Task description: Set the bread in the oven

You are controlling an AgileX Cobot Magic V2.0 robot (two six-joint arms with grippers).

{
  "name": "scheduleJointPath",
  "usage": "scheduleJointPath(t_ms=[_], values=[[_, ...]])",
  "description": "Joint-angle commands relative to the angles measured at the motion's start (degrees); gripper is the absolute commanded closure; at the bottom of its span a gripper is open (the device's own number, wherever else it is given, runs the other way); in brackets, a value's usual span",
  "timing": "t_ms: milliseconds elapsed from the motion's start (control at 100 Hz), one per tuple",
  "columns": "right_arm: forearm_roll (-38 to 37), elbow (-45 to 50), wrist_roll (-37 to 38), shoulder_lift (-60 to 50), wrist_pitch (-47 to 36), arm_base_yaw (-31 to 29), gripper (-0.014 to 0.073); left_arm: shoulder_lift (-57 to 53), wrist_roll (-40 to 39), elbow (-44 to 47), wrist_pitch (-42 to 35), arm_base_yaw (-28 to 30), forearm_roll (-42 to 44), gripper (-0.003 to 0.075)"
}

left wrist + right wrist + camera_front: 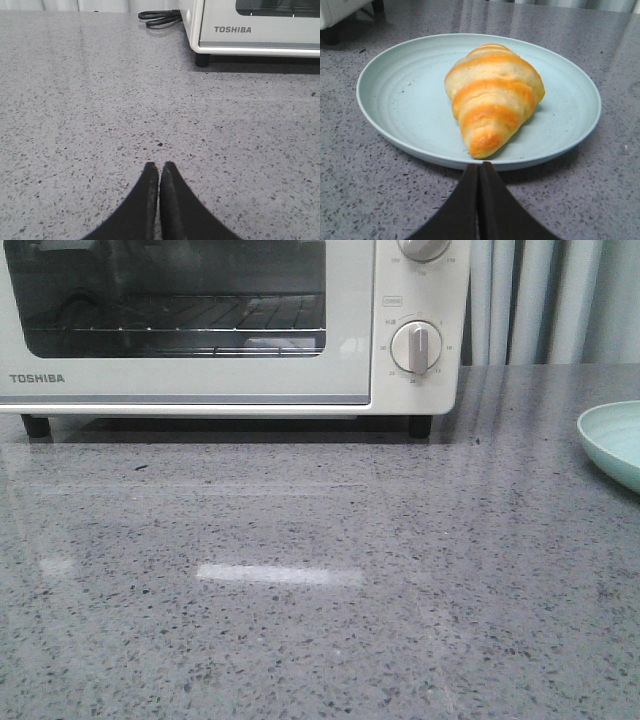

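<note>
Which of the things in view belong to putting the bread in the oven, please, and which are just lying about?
For the job: bread, on the plate; oven, door closed.
Lying about: black cord beside the oven.

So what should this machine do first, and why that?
Probably open the right claw. It is shut and sits right in front of the bread, which lies untouched on the pale green plate; a closed claw cannot take hold of it. The oven door also looks closed, and the left claw is shut too.
</note>
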Motion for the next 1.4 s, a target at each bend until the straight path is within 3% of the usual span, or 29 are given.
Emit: scheduleJointPath(t_ms=[0,520,770,880,970,1130,1280,1390], values=[[-0.98,0.68,-0.39,-1.16,-1.40,0.11,0.0670,-1.69,-0.55,1.35,-3.04,0.06,-0.56,0.0741],[-0.98,0.68,-0.39,-1.16,-1.40,0.11,0.0670,-1.69,-0.28,1.35,-3.04,0.06,-0.12,0.0741],[-0.98,0.68,-0.39,-1.16,-3.48,0.11,0.0670,-1.69,0.00,1.35,-4.20,0.06,15.96,0.0741],[5.18,0.68,-0.39,-1.16,-7.75,0.11,0.0670,-1.69,0.00,1.35,-10.62,0.06,14.90,0.0741],[5.46,0.68,-0.39,-1.16,-9.75,0.11,0.0670,-1.69,0.00,1.35,-19.11,0.06,12.15,0.0741],[5.46,0.68,-0.39,-1.16,-22.05,0.11,0.0670,-1.69,-0.10,1.35,-33.73,0.06,11.17,0.0741],[5.46,0.68,-0.39,-1.16,-41.63,0.11,0.0670,-1.69,-0.10,1.35,-41.08,0.06,11.17,0.0741],[5.46,0.68,-0.39,-1.16,-50.99,0.11,0.0670,-1.69,-0.10,1.35,-45.77,0.06,10.90,0.0741]])
